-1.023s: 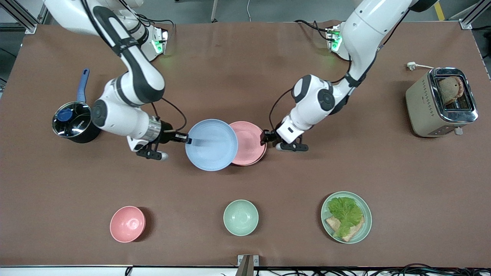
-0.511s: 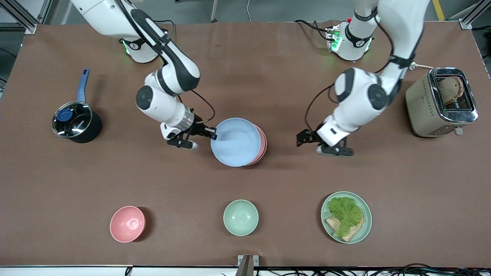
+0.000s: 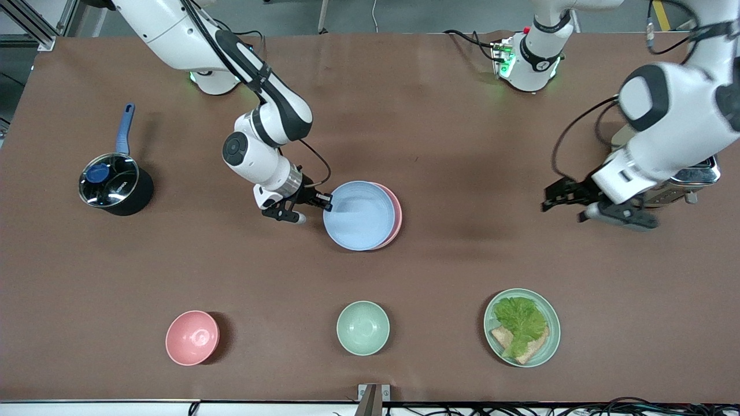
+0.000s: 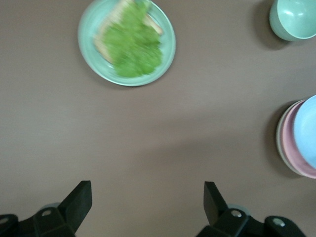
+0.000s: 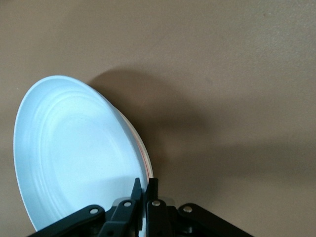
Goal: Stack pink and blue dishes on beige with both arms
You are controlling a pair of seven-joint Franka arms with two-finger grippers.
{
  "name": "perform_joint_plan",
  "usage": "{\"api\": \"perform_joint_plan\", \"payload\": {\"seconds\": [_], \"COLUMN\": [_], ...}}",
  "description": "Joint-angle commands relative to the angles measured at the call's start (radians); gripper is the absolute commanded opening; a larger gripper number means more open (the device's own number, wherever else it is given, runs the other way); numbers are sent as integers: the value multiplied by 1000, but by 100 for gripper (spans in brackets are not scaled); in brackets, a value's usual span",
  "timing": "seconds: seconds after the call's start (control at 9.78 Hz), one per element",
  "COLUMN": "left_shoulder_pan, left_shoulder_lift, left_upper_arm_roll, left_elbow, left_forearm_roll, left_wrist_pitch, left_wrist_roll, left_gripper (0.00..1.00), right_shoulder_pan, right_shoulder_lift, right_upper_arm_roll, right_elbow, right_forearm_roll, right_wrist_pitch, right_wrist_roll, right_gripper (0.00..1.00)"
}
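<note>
Blue plate [image 3: 359, 215] pinched, right gripper [image 3: 325, 201] level

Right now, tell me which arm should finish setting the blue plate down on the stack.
Right. The right gripper is shut on the blue plate rim, directly over the pink plate, so it likely only needs to lower and release. The left gripper hangs open and empty near the toaster, away from the stack.

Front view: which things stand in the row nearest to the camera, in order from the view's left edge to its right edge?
Pink bowl → pale green bowl → pale green plate with lettuce lying on bread.
</note>
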Motion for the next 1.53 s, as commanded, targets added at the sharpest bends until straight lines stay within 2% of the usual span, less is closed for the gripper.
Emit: {"api": "perform_joint_plan", "payload": {"seconds": [0.0, 0.1, 0.2, 0.31, 0.41, 0.51, 0.61, 0.72, 0.82, 0.92, 1.02, 1.23, 1.33, 1.43], "left_shoulder_pan": [24, 32, 32, 55, 66, 67, 67, 66, 70, 84, 99, 109, 107, 107], "left_shoulder_lift": [-48, -90, -153, -193, -216, -208, -142, -82, -39, -28, -40, -53, -57, -74], "left_upper_arm_roll": [6, 14, 34, 33, 30, 22, 8, 4, 2, -1, -9, -24, -26, -27], "left_elbow": [116, 159, 163, 160, 169, 219, 332, 453, 547, 581, 572, 554, 542, 516], "left_forearm_roll": [128, 128, 131, 131, 132, 143, 158, 163, 166, 160, 157, 163, 168, 168], "left_wrist_pitch": [-204, -330, -398, -409, -444, -454, -482, -568, -639, -662, -665, -699, -701, -701], "left_wrist_roll": [-42, -104, -122, -107, -109, -122, -123, -129, -131, -131, -137, -181, -183, -185], "left_gripper": [100, 100, 100, 100, 100, 100, 100, 100, 100, 100, 100, 100, 100, 100], "right_shoulder_pan": [0, -2, -8, -26, -71, -110, -169, -200, -203, -201, -203, -201, -201, -204], "right_shoulder_lift": [-5, -20, -72, -136, -217, -317, -427, -492, -527, -529, -526, -525, -523, -507], "right_upper_arm_roll": [3, 3, 2, -1, -7, -26, -56, -96, -183, -260, -327, -466, -507, -515], "right_elbow": [-18, -18, -18, -14, 6, 14, 32, 81, 165, 267, 375, 506, 571, 659], "right_forearm_roll": [-13, -13, -13, -13, -18, -68, -196, -299, -382, -403, -405, -406, -406, -408], "right_wrist_pitch": [15, 9, -3, -82, -236, -380, -535, -672, -801, -928, -1040, -1145, -1214, -1292], "right_wrist_roll": [22, 20, 17, 19, 19, 20, 22, 22, 17, -5, -63, -264, -300, -302], "right_gripper": [68, 100, 100, 100, 100, 100, 100, 100, 100, 100, 100, 100, 100, 100]}}
